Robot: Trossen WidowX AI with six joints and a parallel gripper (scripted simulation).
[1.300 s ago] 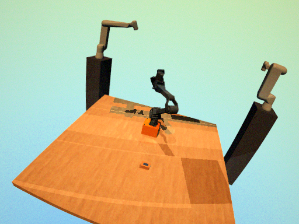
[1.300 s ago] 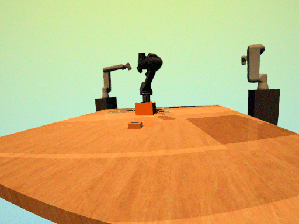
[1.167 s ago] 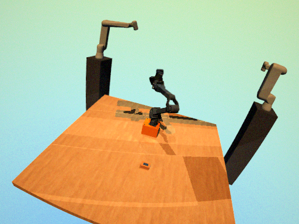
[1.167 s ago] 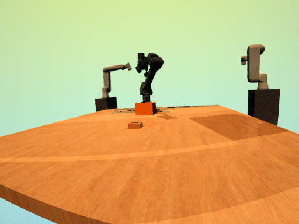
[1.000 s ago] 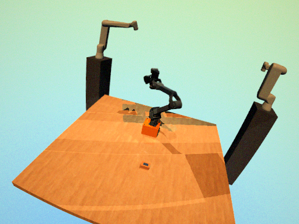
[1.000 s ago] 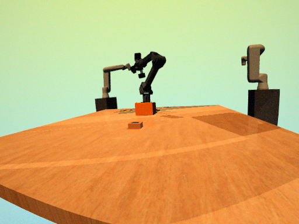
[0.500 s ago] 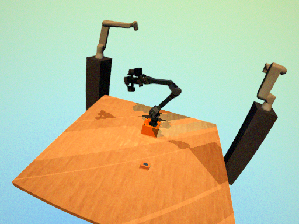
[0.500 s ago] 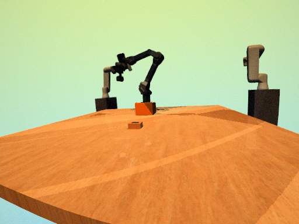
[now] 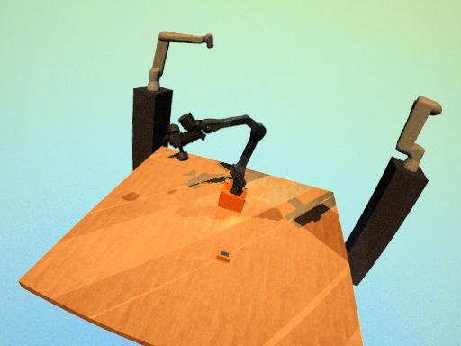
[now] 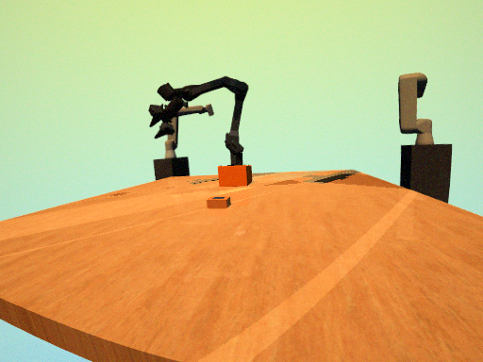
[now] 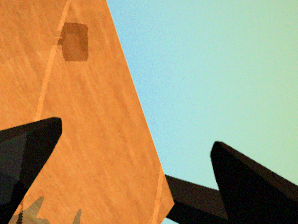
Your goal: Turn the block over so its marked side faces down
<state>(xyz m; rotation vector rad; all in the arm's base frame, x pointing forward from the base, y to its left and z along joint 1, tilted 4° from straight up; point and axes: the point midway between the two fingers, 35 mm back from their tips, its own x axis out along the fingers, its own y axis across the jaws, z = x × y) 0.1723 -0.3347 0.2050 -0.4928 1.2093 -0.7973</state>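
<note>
A small orange-brown block (image 9: 223,259) (image 10: 218,204) rests on the wooden table (image 9: 135,270) (image 10: 283,259) (image 11: 100,110), in front of the arm's base. A dark rectangular mark (image 9: 224,253) (image 10: 219,198) shows on its top face. My gripper (image 9: 170,148) (image 10: 155,130) (image 11: 139,136) is open and empty. It hangs off to the left in the top and exterior views, high near the far left corner of the table and well away from the block. The wrist view shows both fingers wide apart, with table and background between them. The block is not in the wrist view.
The arm stands on a bright orange box (image 9: 230,203) (image 10: 233,175) toward the back of the table. Two tan arms on dark pillars stand beyond the table, one pillar at the left (image 9: 153,122) (image 10: 171,168) and one at the right (image 9: 387,216) (image 10: 425,170). Dark shadows lie near the back edge.
</note>
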